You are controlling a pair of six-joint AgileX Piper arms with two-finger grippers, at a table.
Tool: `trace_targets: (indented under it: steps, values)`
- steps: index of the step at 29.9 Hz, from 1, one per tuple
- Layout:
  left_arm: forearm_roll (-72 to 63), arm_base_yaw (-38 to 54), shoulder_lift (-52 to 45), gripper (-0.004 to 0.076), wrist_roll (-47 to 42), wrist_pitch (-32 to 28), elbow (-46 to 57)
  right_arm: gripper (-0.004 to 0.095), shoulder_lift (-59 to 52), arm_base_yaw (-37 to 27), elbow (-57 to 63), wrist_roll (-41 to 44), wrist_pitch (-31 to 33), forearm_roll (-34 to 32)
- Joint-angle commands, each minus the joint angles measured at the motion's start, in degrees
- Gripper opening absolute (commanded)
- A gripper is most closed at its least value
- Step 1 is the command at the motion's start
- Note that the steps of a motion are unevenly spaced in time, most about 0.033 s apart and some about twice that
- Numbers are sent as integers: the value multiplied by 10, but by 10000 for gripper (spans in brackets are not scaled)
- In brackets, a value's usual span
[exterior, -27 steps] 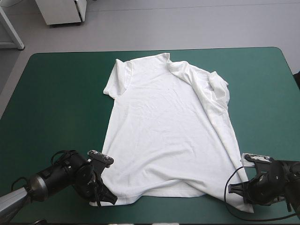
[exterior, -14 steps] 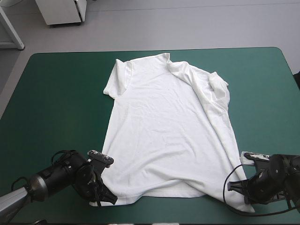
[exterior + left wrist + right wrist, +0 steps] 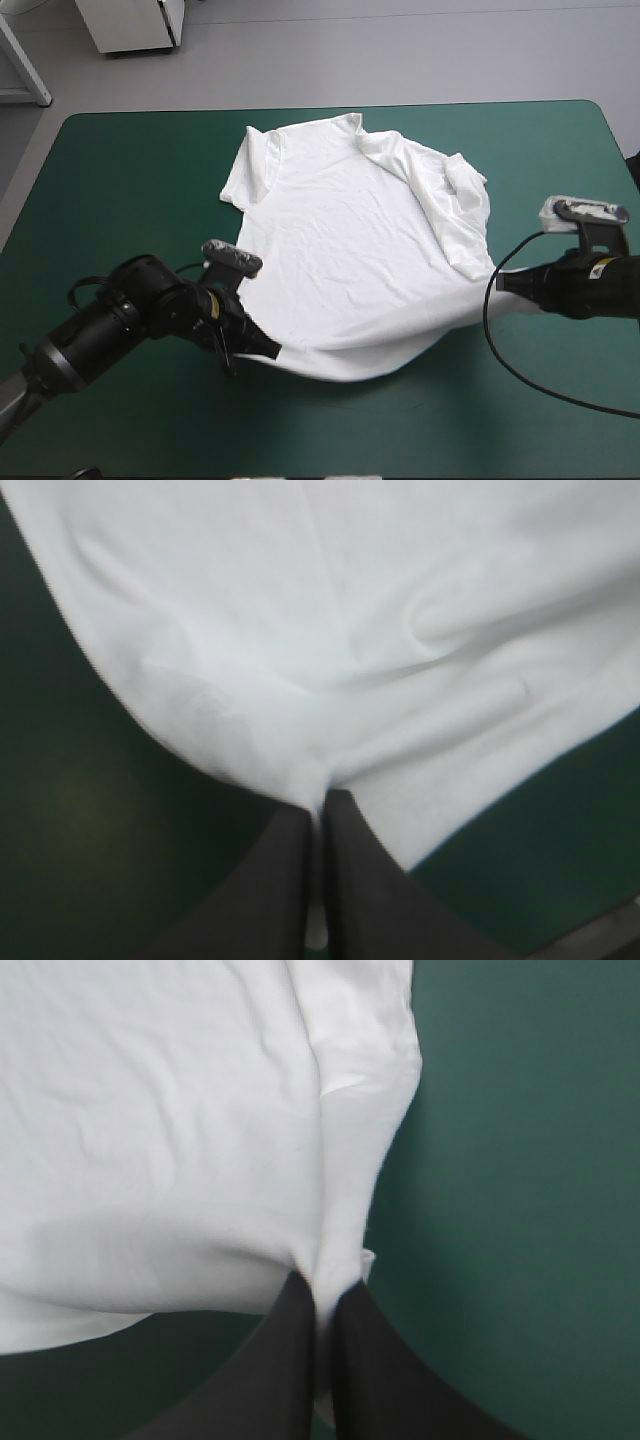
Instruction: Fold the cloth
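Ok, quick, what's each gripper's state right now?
Left gripper: shut on the T-shirt, at a hem corner.
Right gripper: shut on the T-shirt, at the other hem corner.

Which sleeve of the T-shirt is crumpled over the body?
The right-hand sleeve, bunched onto the T-shirt; the left sleeve lies flat on the teal-green cover.

White short-sleeved T-shirt (image 3: 350, 230), mostly flat at the middle of the teal-green cover (image 3: 120, 180), collar toward 12 o'clock. Sleeve at 10 o'clock spread flat; sleeve at 2 o'clock folded onto the body, rumpled. Hem corners at 8 and 4 o'clock raised off the cover, hem sagging between them at 6 o'clock.
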Motion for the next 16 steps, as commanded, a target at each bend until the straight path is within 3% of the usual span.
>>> trace_targets:
  steps: [1, 16]
  values:
    - [54, -3, -16, -22, 5, 24, -131, -16, -3, -6, -100, -17, 2, 13]
    - [136, -3, 46, -22, 112, -57, -618, -16, 167, -6, -567, -84, -76, 123]
